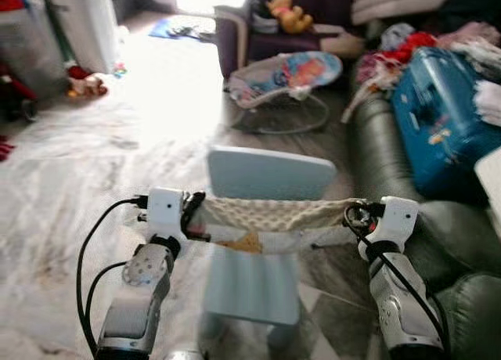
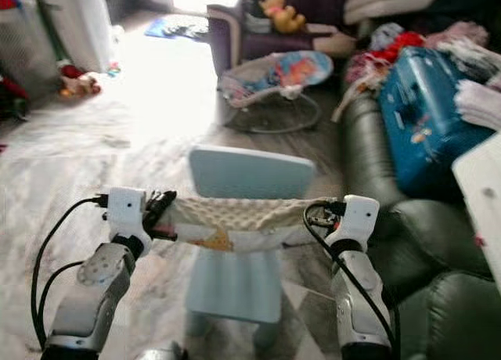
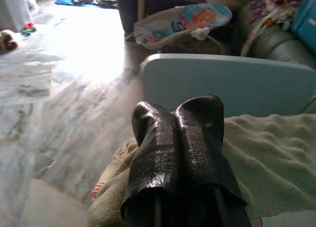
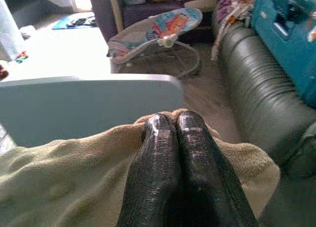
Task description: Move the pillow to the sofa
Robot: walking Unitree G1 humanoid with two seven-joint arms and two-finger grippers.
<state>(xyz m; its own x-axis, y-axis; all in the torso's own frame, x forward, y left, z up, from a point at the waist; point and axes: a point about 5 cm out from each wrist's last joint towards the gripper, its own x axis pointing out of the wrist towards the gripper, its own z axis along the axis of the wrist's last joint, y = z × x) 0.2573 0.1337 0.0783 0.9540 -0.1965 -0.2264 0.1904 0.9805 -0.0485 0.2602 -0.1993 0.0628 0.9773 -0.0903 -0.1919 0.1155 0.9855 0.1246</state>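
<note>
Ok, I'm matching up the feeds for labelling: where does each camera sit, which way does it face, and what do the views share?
Left eye view: on the head, looking forward and down; both silver arms hold the pillow above the small blue chair, sofa at right.
Right eye view: its stereo twin, same scene.
Left wrist view: along the left pincer, shut on the pillow.
Right wrist view: along the right pincer, also shut on it.
All four share pillow, chair and baby bouncer.

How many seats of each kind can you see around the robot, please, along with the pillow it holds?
Pale blue chair: 1
Baby bouncer: 1
Purple armchair: 1
Dark green sofa: 1
Cream pillow: 1
Total: 5
</note>
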